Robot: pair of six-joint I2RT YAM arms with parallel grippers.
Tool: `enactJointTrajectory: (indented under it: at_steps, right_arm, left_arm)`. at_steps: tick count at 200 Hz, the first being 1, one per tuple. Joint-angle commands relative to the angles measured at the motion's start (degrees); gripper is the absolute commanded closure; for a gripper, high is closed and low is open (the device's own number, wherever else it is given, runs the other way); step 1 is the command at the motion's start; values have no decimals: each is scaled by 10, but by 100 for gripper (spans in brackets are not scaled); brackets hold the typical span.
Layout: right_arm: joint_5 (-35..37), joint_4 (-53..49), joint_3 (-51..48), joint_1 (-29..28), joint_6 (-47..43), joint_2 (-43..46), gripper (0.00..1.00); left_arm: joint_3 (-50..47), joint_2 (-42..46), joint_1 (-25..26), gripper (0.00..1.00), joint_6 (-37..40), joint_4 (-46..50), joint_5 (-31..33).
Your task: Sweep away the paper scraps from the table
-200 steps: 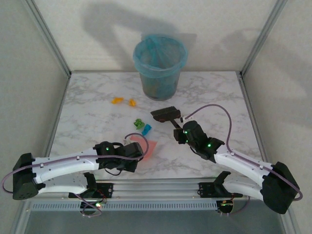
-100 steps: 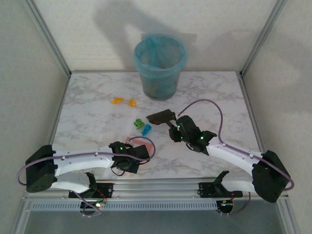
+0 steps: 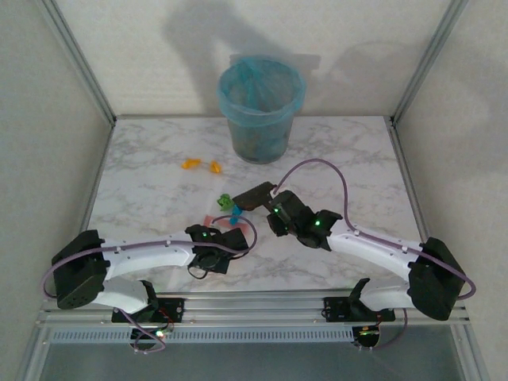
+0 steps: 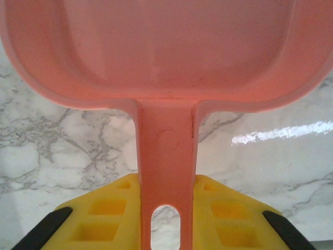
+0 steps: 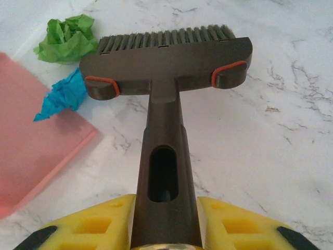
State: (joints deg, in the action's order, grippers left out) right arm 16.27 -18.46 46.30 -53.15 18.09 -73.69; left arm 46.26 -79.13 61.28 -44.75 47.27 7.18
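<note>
2 orange scraps [image 3: 190, 164] lay far left on worktop [image 3: 341, 151]; 1 green scrap [image 5: 67, 37] + 1 blue scrap [image 5: 62, 96] nr brush [image 5: 166, 57]. L pincer [image 4: 165, 219] pinched 1 dustpan [image 4: 156, 47], R pincer [image 5: 164, 219] pinched the 1 brush. 1 bin [image 3: 260, 107] far.

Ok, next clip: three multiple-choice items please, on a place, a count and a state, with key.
1. The two orange crumpled paper scraps lie: A) on the white marble table, left of the blue-lined round bin; B) at the table's near right corner; C) along its right edge.
2. Scraps beside the head of the dark-bristled brush: A) none; B) two, a green scrap and a bright blue scrap; C) five.
3. The left gripper is: A) open over bare table; B) shut on the handle of the pink plastic dustpan; C) shut on a scrap.
Key: 1 A, the top view shows them there; 2 B, both lie at the head's left end; 3 B, the left wrist view shows the handle clamped in it.
</note>
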Motion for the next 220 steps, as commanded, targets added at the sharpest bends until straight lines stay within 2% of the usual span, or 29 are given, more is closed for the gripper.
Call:
enactJointTrajectory:
  at_steps: [1, 50, 76, 126, 154, 178, 220]
  right_arm:
    - [-13, -27, 17, -9, -22, 22, 100]
    - [-61, -35, 21, -17, -35, 38, 100]
    - [-62, -19, 6, -18, -34, 66, 100]
    - [13, 26, -40, -14, -13, 126, 100]
    - [18, 15, -25, -10, -7, 91, 100]
    - [-14, 6, -10, -10, -18, 60, 100]
    - [-42, -71, 43, -27, -30, 34, 100]
  left_arm:
    - [4, -13, -12, 100, 13, 8, 11]
    - [4, -10, -28, 100, 9, 4, 19]
    - [4, -3, -33, 100, 5, 8, 25]
    - [1, 13, -41, 100, -1, 11, 27]
    - [1, 15, -42, 100, -6, 14, 28]
    - [1, 18, -42, 100, -9, 16, 29]
    - [2, 28, -44, 100, -15, 24, 33]
